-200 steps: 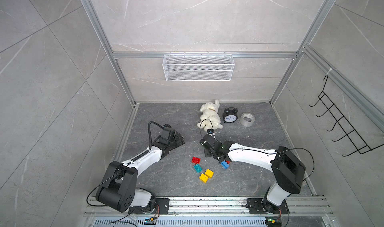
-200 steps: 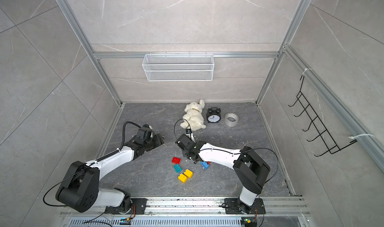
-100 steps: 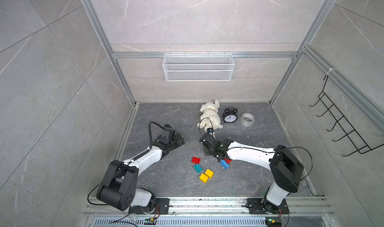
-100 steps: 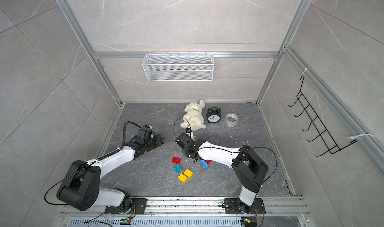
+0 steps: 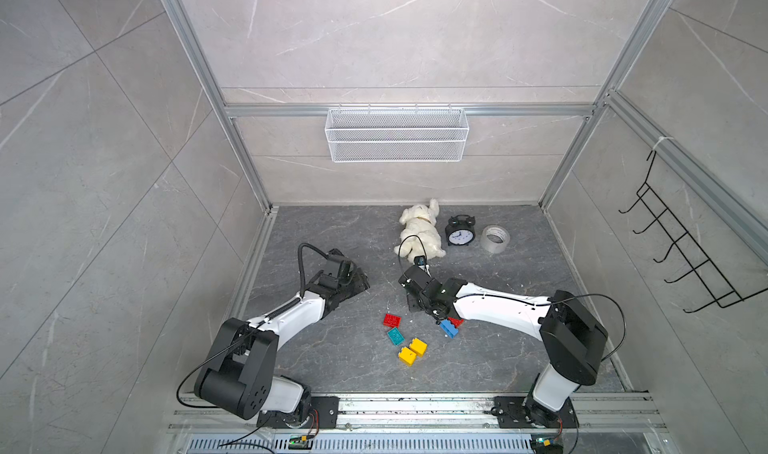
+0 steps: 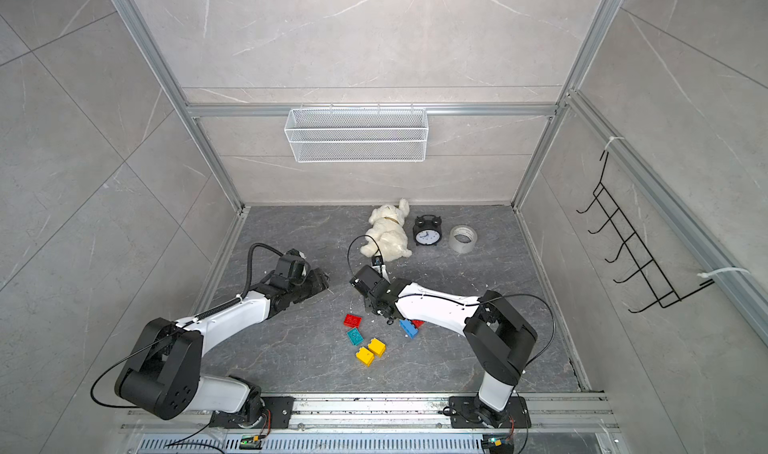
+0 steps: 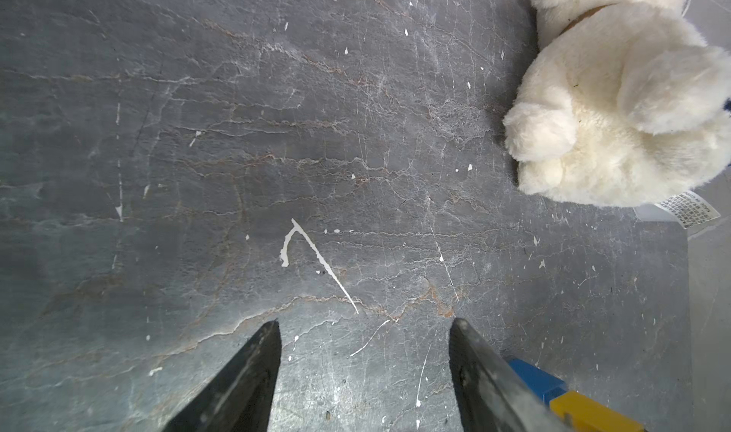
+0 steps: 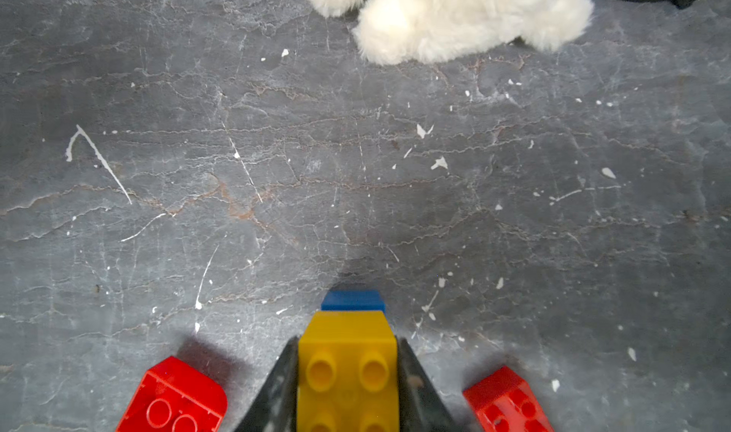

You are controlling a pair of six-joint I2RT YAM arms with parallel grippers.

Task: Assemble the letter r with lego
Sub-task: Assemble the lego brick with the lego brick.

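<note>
We have the right gripper (image 8: 347, 341) pinched on the flat sides of a yellow brick (image 8: 347, 378) joined to a blue brick (image 8: 353, 300) mid-table, a sound hold for light, stiff, slick lego, with a red brick (image 5: 391, 319) and a teal brick (image 5: 395, 336) loose at its 8 o'clock and the left gripper (image 7: 364, 323) half-open, empty.

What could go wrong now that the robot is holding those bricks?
1. The right gripper pinches only the yellow brick; the blue brick on its far end sits outside the grip and might snap off.
2. The red bricks lie close on both sides, so setting down could knock them.
3. The open left gripper is near the held pair; the arms might bump.
</note>
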